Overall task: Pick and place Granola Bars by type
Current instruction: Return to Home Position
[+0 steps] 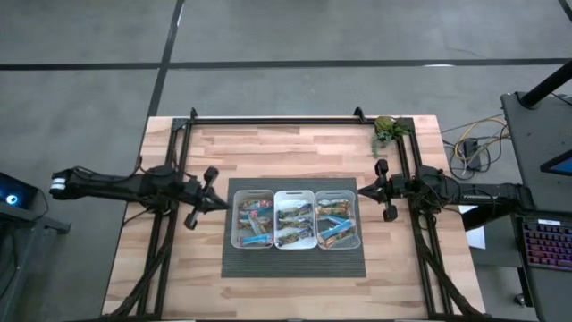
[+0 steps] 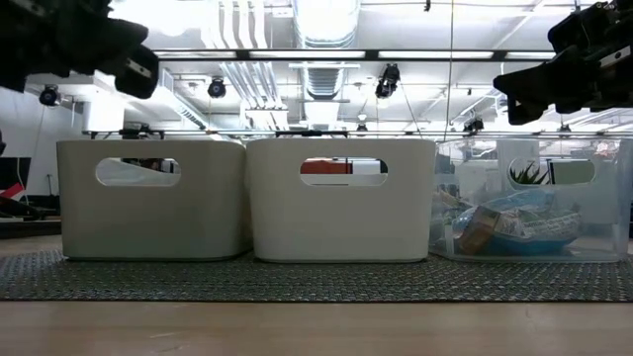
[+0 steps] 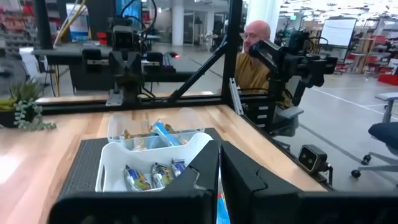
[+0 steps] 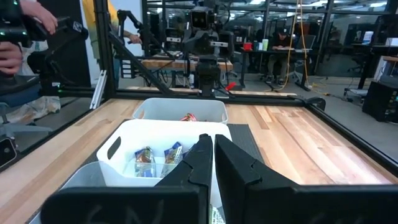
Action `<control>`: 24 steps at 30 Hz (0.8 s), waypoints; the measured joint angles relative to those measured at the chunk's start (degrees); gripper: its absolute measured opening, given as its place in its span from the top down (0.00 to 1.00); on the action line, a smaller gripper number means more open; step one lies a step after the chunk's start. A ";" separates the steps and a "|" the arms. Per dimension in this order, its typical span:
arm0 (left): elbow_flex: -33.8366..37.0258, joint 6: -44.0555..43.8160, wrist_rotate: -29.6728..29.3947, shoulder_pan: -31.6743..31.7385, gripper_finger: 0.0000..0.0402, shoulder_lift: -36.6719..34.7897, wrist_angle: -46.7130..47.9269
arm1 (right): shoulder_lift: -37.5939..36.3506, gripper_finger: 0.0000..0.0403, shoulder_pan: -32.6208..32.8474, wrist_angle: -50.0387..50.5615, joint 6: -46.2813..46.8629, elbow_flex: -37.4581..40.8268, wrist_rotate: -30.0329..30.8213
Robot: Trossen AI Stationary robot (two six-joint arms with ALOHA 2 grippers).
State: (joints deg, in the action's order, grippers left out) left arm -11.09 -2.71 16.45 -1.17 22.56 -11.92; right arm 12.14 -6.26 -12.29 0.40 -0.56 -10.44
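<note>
A: The pale plank counter (image 1: 295, 148)?
B: Smooth matt wood; the dark mat (image 2: 316, 277) looks coarsely woven.
A: And on it?
B: Two off-white bins (image 2: 148, 222) (image 2: 341, 222) are matt plastic, the clear bin (image 2: 605, 213) glossy; granola bars (image 2: 519, 225) wear shiny foil.

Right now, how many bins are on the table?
3. They stand side by side in a row on the dark mat: the left bin, the middle bin and the right bin. None looks hidden.
</note>
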 joint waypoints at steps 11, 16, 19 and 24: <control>7.29 3.00 -0.06 0.00 1.00 -9.13 -0.27 | 0.00 0.98 -0.01 0.01 0.00 0.00 -0.02; 8.65 3.71 -3.01 0.00 1.00 -10.83 0.15 | 0.00 0.98 -0.02 0.00 0.00 0.00 -0.02; 8.67 6.39 -6.91 0.04 1.00 -10.82 0.56 | 0.00 0.98 0.00 0.00 0.00 0.00 -0.02; 8.67 9.56 -12.26 0.04 1.00 -11.05 1.16 | 0.00 0.98 0.00 0.00 0.00 0.00 -0.02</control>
State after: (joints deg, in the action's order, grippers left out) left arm -2.42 6.85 4.19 -1.13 11.51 -10.75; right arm 12.14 -6.26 -12.29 0.40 -0.56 -10.46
